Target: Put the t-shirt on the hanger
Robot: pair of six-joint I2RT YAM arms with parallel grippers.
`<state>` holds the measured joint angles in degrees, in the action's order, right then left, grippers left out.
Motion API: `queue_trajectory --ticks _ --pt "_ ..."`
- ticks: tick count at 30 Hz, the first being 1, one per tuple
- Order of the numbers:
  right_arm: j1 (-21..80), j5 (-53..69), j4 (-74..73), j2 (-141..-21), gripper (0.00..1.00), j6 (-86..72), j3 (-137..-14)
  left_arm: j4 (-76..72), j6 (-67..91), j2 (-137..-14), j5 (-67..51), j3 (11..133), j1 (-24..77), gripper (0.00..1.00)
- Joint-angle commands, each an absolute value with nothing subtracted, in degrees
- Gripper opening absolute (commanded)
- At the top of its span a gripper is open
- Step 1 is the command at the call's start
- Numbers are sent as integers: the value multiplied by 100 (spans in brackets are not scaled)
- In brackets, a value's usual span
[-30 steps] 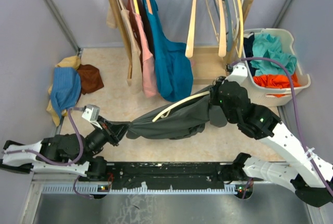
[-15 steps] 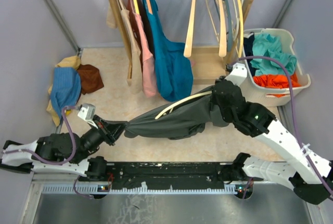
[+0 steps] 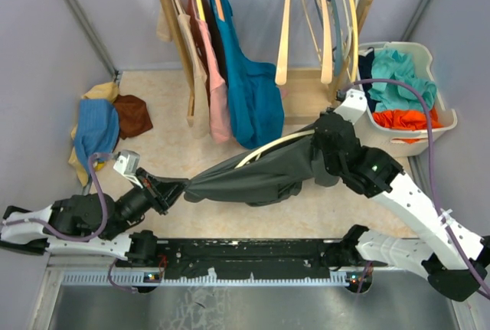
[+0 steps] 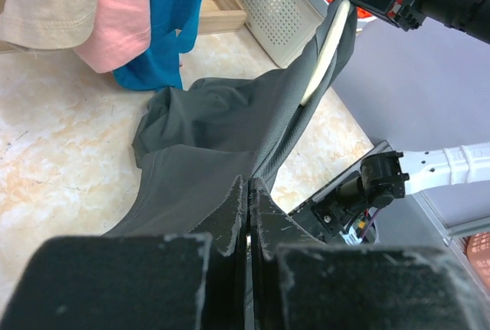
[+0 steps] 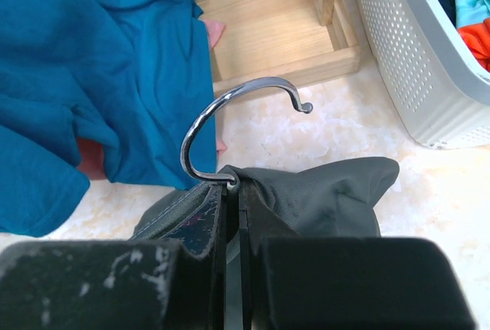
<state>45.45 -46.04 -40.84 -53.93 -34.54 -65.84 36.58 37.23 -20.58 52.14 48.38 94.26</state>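
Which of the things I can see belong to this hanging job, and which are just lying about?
In the job:
dark grey t-shirt
wooden hanger, partly covered by it

Lying about:
teal-blue shirt, pink garment and spare hangers on the rack
white basket of clothes
cloth pile at left

- A beige, marbled table surface (image 3: 172,158) runs between grey walls.
- At its far left lies a heap of clothes (image 3: 98,127): blue, brown and yellow.
- A wooden clothes rack (image 3: 306,94) stands at the back.
- A white perforated laundry basket (image 3: 398,44) sits far right.
- The dark grey t-shirt (image 3: 256,177) sags at centre, its lower folds seemingly touching the surface.
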Motion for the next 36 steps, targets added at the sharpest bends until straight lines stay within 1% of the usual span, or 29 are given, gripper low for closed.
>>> queue_trajectory --ticks 1,15,27,32,36 --pt "4163 -5841 -3791 -5424 0 -3132 -6988 3942 3579 -2075 5237 5184 9443 0" --pt "4047 -6400 -3572 -5812 0 -2790 -6836 3806 3307 -2198 4988 5531 9439 0" --pt "3606 -6256 -3166 -6020 0 -2396 -6982 3917 3302 -2399 4856 5752 9440 1" --pt "3623 -6173 -3142 -6089 0 -2439 -6740 3219 2647 -2509 4965 5877 9442 2" --pt "3742 -6179 -3107 -5938 0 -2443 -6433 3036 2135 -2971 5047 6418 9440 3"
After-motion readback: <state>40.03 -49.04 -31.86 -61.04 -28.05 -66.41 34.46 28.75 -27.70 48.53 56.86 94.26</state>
